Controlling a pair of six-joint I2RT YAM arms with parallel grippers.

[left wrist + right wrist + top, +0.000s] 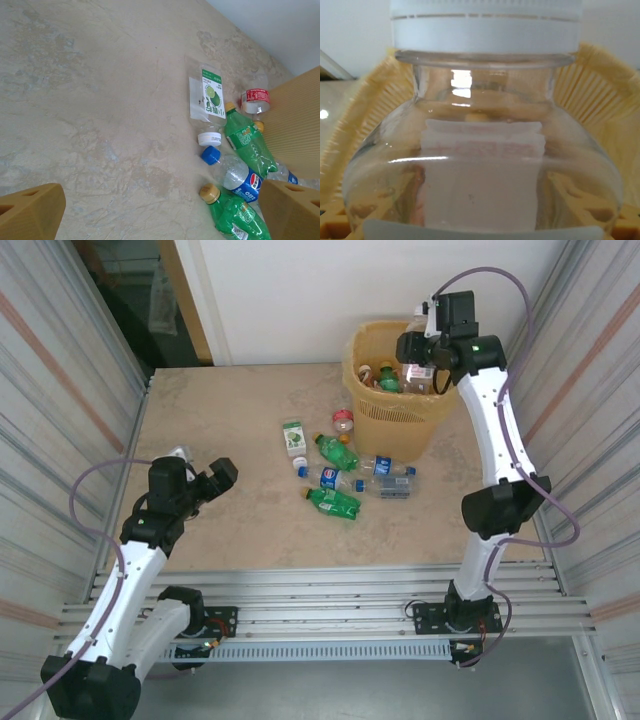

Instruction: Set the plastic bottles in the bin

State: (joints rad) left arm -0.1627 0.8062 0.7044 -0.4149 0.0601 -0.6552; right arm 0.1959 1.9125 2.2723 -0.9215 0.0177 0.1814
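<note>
The right fingers (418, 358) are clamped on a clear plastic bottle with a white cap and pale label (480, 165), holding it over the mouth of the tall yellow-beige lattice bin (356, 365), which has other bottles inside. The step in hand looks like the drop: next, those fingers need only part so the bottle falls within the rim. The left fingers (30, 212) stand wide apart above the table (90, 100), facing the green and clear loose bottles (240, 145) lying beside the bin.
</note>
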